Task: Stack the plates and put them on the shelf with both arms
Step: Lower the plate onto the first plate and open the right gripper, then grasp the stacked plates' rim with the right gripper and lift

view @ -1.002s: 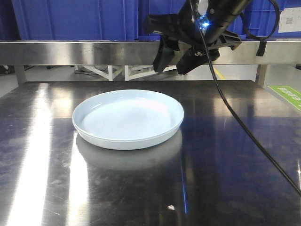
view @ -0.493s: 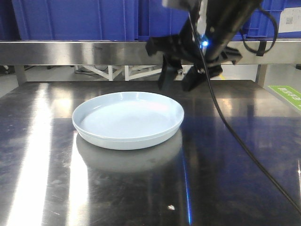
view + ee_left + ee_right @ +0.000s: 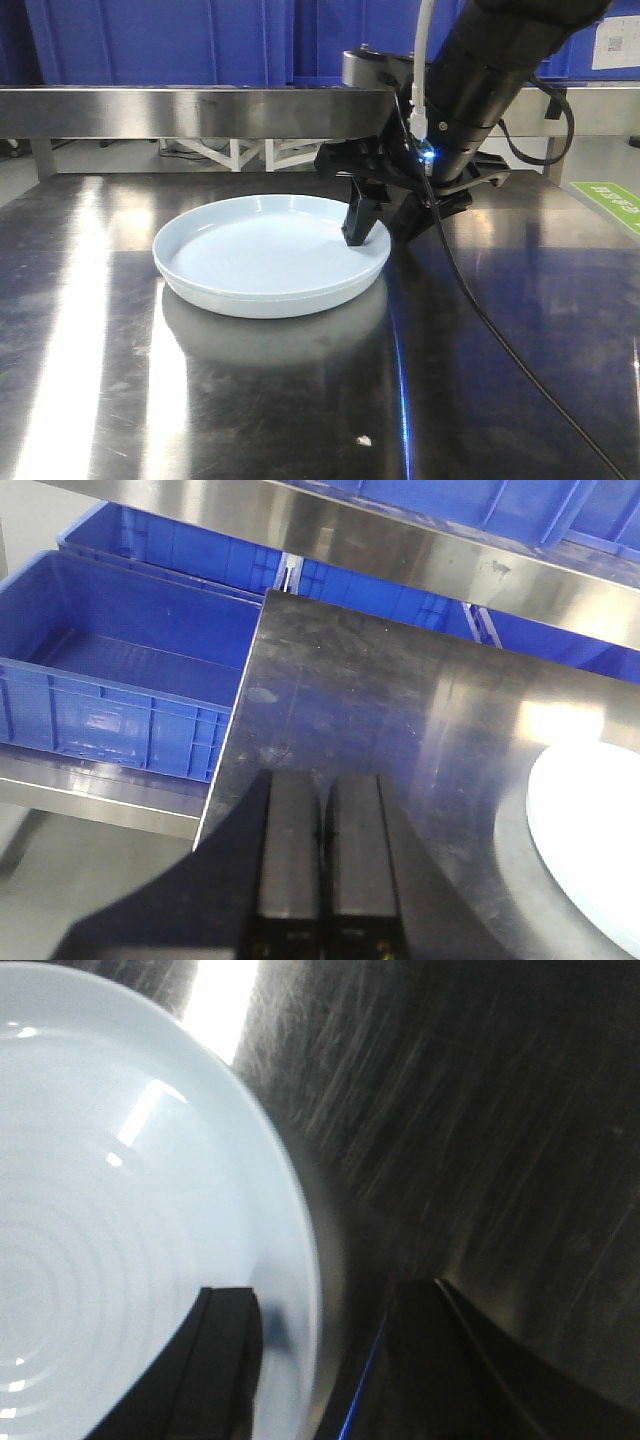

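Right gripper (image 3: 378, 236) is open and straddles the plate (image 3: 260, 250) at its far right rim, 1 finger inside, 1 outside. The plate sits mid steel table (image 3: 500, 330). Left gripper (image 3: 322, 865) has its fingers pressed together and hangs by a table edge, well apart from the plate. The white label (image 3: 615, 42) on the blue crate (image 3: 150, 40) and the green floor sign (image 3: 605, 200) are both unreadable.

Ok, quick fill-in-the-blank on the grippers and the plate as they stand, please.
1. The right gripper is ____, with one finger inside the rim of the plate and one outside.
2. The left gripper is ____ and holds nothing.
3. The crate beyond the edge of the table is ____ in colour.
Missing words: open; shut; blue.
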You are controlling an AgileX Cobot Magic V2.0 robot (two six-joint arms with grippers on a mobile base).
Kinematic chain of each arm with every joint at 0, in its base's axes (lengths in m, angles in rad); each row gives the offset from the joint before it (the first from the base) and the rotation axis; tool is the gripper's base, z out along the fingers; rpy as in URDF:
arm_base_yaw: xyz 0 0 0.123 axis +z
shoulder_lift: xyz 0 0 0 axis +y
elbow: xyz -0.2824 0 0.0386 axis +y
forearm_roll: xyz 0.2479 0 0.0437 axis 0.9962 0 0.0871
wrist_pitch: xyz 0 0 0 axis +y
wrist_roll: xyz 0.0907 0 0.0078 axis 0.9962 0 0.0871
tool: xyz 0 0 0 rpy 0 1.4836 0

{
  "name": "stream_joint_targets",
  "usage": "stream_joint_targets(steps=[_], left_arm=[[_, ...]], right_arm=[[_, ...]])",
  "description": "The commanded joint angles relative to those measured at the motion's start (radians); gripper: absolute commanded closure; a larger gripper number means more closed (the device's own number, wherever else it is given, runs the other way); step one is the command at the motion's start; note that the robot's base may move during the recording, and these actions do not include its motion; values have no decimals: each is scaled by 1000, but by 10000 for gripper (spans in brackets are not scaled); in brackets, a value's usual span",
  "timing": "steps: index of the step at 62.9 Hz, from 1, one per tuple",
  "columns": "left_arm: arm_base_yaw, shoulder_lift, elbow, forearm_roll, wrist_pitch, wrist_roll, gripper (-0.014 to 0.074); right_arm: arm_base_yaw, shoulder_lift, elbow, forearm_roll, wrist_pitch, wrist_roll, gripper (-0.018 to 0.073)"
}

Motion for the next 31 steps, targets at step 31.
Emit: stream_joint_targets(steps=[31], left_arm=[[1,1,-28,0,-85,1,507]], right_arm=[[-6,-141,-91,-7,-36,-8,511]])
